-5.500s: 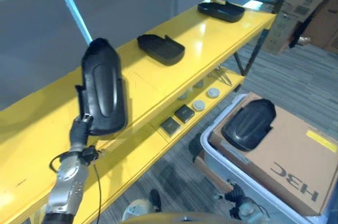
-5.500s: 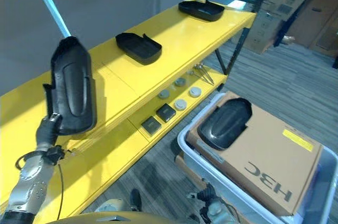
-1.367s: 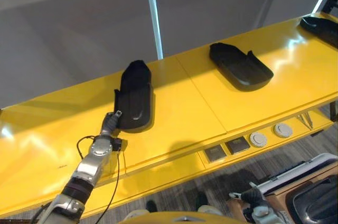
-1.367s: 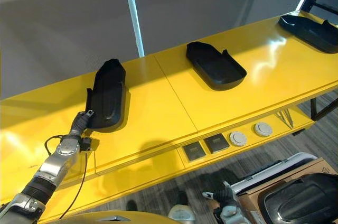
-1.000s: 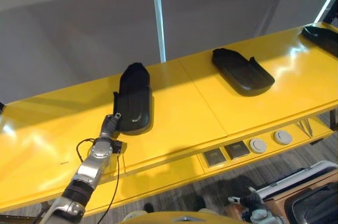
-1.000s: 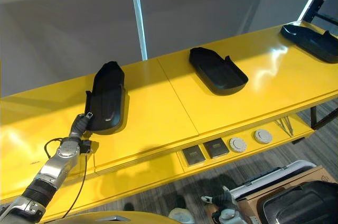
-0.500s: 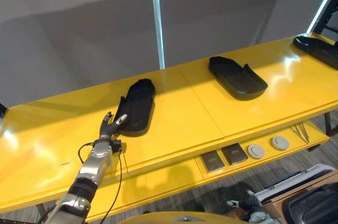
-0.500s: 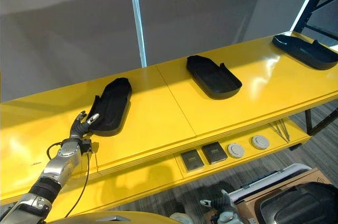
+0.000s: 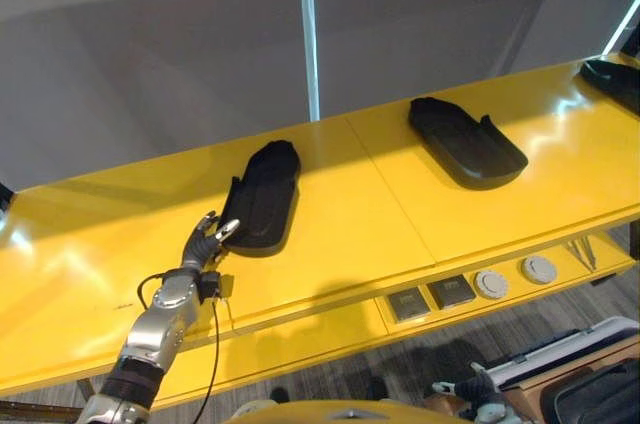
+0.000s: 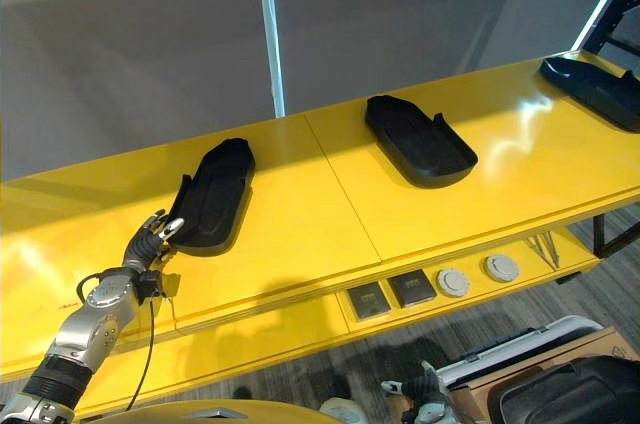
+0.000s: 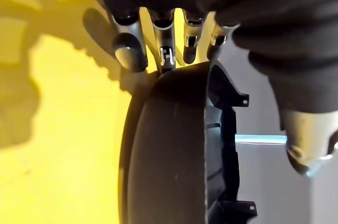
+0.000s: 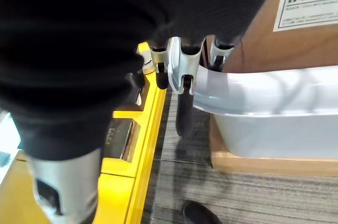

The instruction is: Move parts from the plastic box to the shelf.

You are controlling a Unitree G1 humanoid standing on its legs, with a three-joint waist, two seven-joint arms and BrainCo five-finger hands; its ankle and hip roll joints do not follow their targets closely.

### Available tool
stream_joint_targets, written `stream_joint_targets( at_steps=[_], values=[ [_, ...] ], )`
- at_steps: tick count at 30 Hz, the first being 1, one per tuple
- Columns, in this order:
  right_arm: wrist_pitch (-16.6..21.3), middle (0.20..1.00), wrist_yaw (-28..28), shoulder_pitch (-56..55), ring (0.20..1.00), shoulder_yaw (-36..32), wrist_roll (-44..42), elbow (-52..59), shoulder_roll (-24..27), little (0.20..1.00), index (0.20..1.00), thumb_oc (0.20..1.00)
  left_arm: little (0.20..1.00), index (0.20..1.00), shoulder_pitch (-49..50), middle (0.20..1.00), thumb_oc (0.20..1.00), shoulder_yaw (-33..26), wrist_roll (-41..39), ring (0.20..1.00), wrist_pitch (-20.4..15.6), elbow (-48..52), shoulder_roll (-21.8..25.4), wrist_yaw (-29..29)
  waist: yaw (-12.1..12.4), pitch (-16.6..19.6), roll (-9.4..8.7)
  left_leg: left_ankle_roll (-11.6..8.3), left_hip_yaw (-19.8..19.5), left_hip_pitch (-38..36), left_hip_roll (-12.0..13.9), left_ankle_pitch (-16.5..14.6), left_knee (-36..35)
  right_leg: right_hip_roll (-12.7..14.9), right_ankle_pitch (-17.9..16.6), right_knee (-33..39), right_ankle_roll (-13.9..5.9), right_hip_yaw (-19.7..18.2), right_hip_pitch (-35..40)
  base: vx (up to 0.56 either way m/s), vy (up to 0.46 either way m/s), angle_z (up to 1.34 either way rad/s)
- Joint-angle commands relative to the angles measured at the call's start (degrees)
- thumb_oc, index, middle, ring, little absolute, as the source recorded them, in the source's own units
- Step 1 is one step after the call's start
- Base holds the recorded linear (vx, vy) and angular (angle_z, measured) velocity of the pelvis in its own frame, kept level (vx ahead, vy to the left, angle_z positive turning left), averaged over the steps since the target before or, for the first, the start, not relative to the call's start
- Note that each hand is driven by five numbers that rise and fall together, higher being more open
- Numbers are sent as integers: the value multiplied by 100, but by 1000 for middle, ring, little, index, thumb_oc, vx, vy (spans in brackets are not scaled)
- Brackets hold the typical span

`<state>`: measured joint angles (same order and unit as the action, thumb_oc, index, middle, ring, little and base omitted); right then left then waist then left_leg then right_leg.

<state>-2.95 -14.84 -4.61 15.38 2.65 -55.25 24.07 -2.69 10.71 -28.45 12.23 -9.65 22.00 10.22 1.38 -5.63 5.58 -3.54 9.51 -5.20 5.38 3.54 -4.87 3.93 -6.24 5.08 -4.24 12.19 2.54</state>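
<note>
We see the left hand (image 9: 207, 240) spread open, holding nothing, just beside the black part (image 9: 264, 195) lying hollow-up on the shelf (image 9: 350, 204). We judge it a stiff, light, smooth shell, best taken by its rim. Right hand (image 12: 182, 65) hangs relaxed beside the plastic box (image 12: 269, 113).

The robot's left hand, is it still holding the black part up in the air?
No, the black part lies flat on the yellow shelf, and the left hand sits open just beside its near end.

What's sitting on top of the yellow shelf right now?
Three black parts lie on the yellow shelf: one by the left robot hand, one mid-shelf, one at the far right, partly cut off. Their undersides are hidden.
</note>
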Motion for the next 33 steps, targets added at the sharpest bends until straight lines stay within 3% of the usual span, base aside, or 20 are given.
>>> stream_joint_targets(
  at_steps=[1, 5, 10, 23, 28, 33],
  values=[
    [141, 1000, 282, 359, 1000, 225, 168, 37, -202, 1000, 1000, 1000, 1000, 1000, 253, 1000, 1000, 169, -220, 1000, 444, -316, 144, -310, -21, -266, -278, -22, -269, 175, 10, 96, -13, 306, 121, -8, -297, 136, 224, 0, 0, 0],
    [149, 1000, 320, 400, 1000, 280, 268, 110, -127, 1000, 1000, 1000, 1000, 1000, 241, 1000, 1000, 220, -72, 1000, 375, -156, 227, -645, -9, -257, -286, -25, -262, 167, 15, 101, -13, 305, 115, -8, -297, 141, 230, 0, 0, 0],
    [167, 1000, 361, 483, 1000, 375, 378, 254, -3, 1000, 1000, 1000, 1000, 1000, 100, 1000, 1000, 428, 44, 1000, 601, 272, 369, -1069, -22, -215, -303, -28, -228, 147, 32, 112, -13, 302, 98, -8, -308, 125, 233, 0, 0, 0],
    [120, 1000, 430, 614, 1000, 490, 424, 295, 37, 1000, 1000, 1000, 1000, 1000, -345, 1000, 1000, 833, 34, 1000, 496, -42, 223, -1501, -140, -97, -368, -17, -119, 86, 72, 74, -13, 267, 95, -8, -320, 41, 215, 0, 0, 0],
    [169, 1000, 453, 641, 1000, 537, 516, 237, 45, 1000, 1000, 1000, 1000, 1000, -531, 1000, 1000, 1048, 150, 1000, 484, -107, 181, -2016, -205, -67, -376, -11, -59, 64, 91, 70, -13, 253, 92, -8, -316, -13, 197, 0, 0, 0],
    [219, 1000, 457, 677, 1000, 602, 554, 207, 65, 1000, 1000, 1000, 1000, 1000, -752, 1000, 1000, 1440, 320, 1000, 807, 47, 199, -2831, -290, -45, -355, -2, 14, 39, 107, 69, -13, 253, 86, -8, -331, -66, 181, 6, 7, -4]
  ],
)
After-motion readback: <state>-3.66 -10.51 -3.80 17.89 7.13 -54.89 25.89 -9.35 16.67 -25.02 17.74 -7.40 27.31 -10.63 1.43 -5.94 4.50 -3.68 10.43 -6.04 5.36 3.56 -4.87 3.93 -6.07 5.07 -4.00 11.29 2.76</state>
